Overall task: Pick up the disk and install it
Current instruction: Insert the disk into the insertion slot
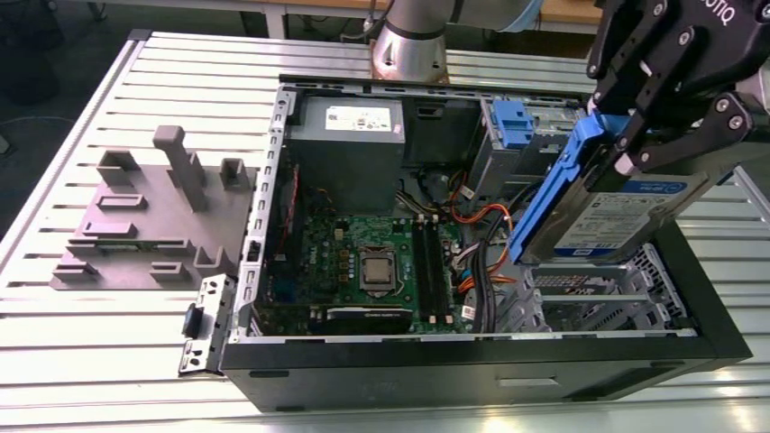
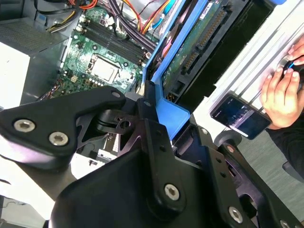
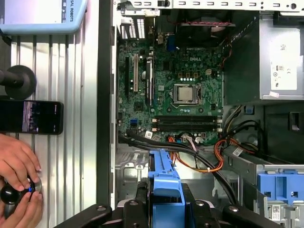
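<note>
Disk [image 1: 619, 221] hangs tilted over the case [image 1: 481, 365] at the exterior view's right, your gripper [image 1: 626, 149], jaws clamped on its blue frame [image 1: 547, 203]: likely stiff, heavy, fragile, best held by those edges.

Drive cage [image 1: 608, 298] stood open below tilted disk [image 1: 614, 216], orange and black cables [image 1: 481, 244] crowded its motherboard [image 1: 373, 262] side, black case wall [image 1: 710, 307] hemmed the other, power supply [image 1: 349, 135] blocked a far corner.

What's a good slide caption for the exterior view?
The gripper holds the disk, tilted, above the drive cage of the open computer case.
</note>
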Robot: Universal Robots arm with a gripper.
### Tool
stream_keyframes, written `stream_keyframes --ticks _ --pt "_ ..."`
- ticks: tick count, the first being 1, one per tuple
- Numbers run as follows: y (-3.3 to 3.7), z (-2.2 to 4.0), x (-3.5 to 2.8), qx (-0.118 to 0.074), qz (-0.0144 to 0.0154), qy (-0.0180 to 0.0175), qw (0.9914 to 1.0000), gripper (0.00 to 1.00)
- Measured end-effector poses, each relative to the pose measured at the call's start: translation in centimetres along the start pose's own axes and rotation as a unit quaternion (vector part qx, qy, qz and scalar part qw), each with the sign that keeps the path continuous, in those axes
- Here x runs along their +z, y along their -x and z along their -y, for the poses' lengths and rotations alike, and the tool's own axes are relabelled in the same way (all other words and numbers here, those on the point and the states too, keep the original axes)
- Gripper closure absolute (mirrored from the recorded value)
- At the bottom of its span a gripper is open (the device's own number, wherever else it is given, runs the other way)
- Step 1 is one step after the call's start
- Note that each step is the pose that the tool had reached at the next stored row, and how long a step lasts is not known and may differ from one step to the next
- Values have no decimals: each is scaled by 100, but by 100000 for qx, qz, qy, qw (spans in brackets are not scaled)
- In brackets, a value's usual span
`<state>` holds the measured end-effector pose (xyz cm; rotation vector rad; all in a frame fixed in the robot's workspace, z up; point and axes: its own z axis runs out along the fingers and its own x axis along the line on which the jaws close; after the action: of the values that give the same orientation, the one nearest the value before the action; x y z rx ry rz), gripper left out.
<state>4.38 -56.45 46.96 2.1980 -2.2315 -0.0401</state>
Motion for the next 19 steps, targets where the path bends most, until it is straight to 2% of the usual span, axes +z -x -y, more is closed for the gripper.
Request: stream_keyframes --ticks 7,19 --pt "-28 112 52 9 9 -1 100000 64" --pt "-44 237 163 22 1 0 100000 64"
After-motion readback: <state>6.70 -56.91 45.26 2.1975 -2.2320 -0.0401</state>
